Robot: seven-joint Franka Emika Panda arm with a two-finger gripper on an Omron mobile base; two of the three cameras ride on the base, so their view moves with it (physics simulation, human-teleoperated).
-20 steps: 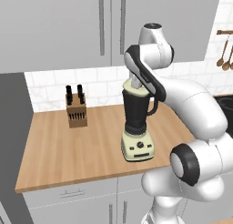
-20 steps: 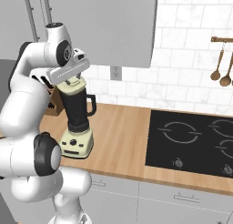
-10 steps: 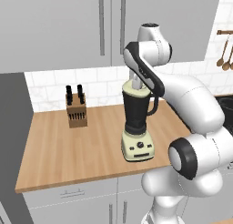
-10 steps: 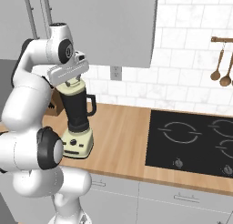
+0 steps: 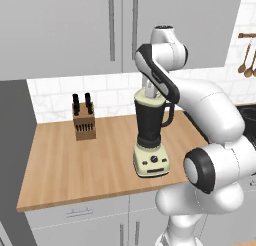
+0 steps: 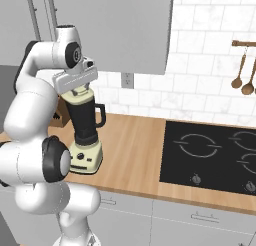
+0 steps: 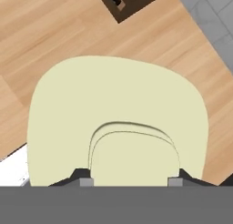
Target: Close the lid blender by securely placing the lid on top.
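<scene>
The claw stood straight over the lid, its fingertips flanking the raised centre knob; whether they gripped it or had let go, I could not tell. The pale cream-green lid sat atop the blender (dark tapered jar, cream base), which stood on the wooden counter right of a knife block.

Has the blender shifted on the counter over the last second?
No. The blender stands the same way beside the knife block.
</scene>
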